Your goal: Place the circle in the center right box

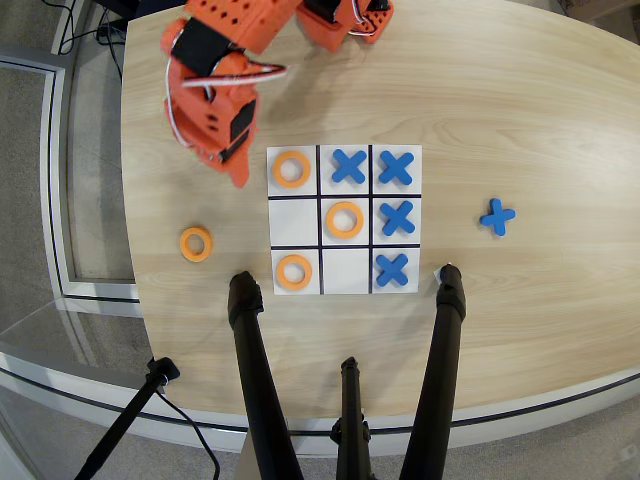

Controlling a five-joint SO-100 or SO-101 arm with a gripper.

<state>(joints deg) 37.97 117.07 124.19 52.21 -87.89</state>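
While the orange gripper (236, 172) hangs just off the grid's upper-left corner, its opening hidden and nothing visibly held, the loose circle (196, 244) lies on bare wood below it; the empty center left box (293, 222) sits just beside that ring.

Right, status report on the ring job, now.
Gripper off the grid's top-left corner, holding nothing, jaws unclear. Loose orange ring on table left of grid. Middle-left cell empty, unobstructed.

No readable text, label, brand or number shows anywhere (the board's pieces are plain shapes, not print).
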